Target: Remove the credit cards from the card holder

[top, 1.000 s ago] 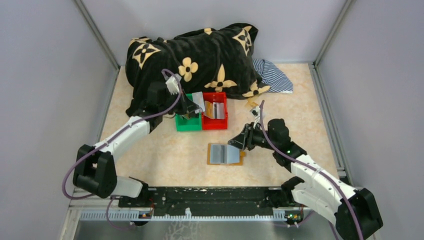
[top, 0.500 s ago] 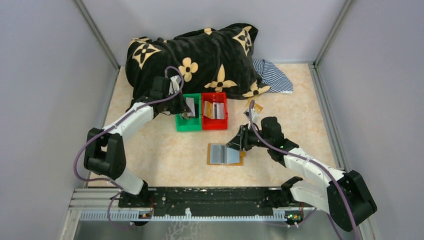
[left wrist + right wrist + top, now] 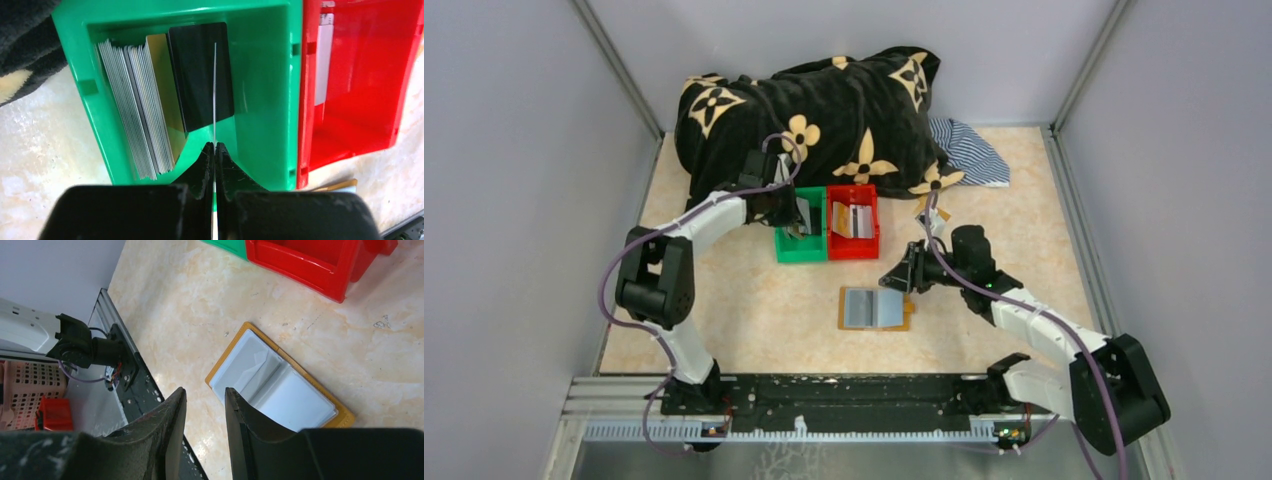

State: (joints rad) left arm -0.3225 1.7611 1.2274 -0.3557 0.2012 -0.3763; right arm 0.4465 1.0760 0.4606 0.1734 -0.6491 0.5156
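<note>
Top view. Shows the card holder spread open and flat on the worktop, toward 6 o'clock from the green bin and red bin, which stand touching side by side. Places the left tool over the green bin, reaching in from 9 o'clock, probably so that a release drops straight inside. Places the right tool just beside the holder's 2 o'clock corner, apart from it. Leaves a black flowered blanket and a striped cloth heaped at 12 o'clock, away from the work.

Left wrist view. Shows the left tool pinched fully shut on one credit card, seen edge-on as a thin pale line and held upright above the green bin's free space. Shows a stack of credit cards standing on edge against the bin's 9 o'clock wall. Suggests the upright carry is meant to file the new card the same way.

Right wrist view. Shows the right tool partly open and gripping nothing, with the card holder lying toward 3 o'clock of its fingers. Looks like a waiting pose, ready to steady or pick. Shows grey pockets that look empty, though a card tucked deep might be hidden at this angle.
</note>
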